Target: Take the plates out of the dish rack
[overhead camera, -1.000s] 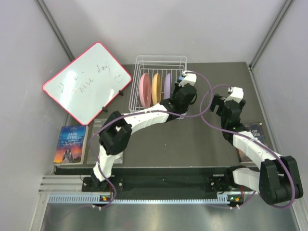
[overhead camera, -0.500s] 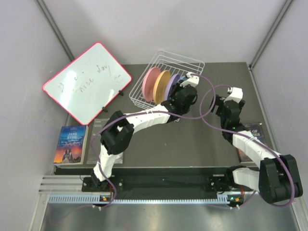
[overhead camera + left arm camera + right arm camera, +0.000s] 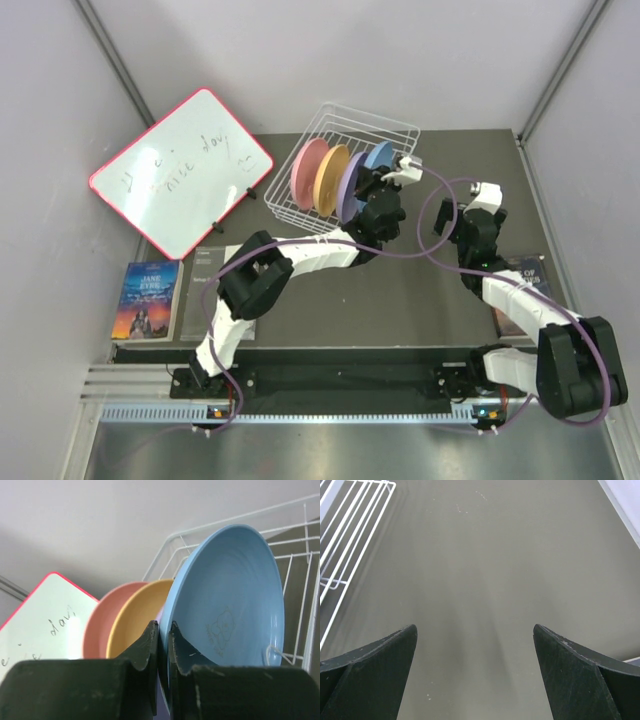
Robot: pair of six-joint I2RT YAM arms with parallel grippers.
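my left gripper is pinched shut on the lower rim of the light blue plate, one finger on each face. the plate stands on edge in the dish rack, upper centre of the top view, as the rightmost of the row. the lilac plate, orange plate and pink plate stand to its left.

i judge the plate light, stiff and slick: thin smooth plastic, unlikely to break, but apt to pivot or slip in a narrow rim pinch. a deeper bite on the rim would hold it steadier. the rack looks light too and sits skewed on the table, so i expect it to drag along if the plate snags a wire.

the lilac plate sits just behind the blue one in the left wrist view, and rack wires run along the right of that frame. the open way out is upward, then toward the lower right of the top view. my right gripper hangs there with its fingers wide apart, holding nothing, over bare table.
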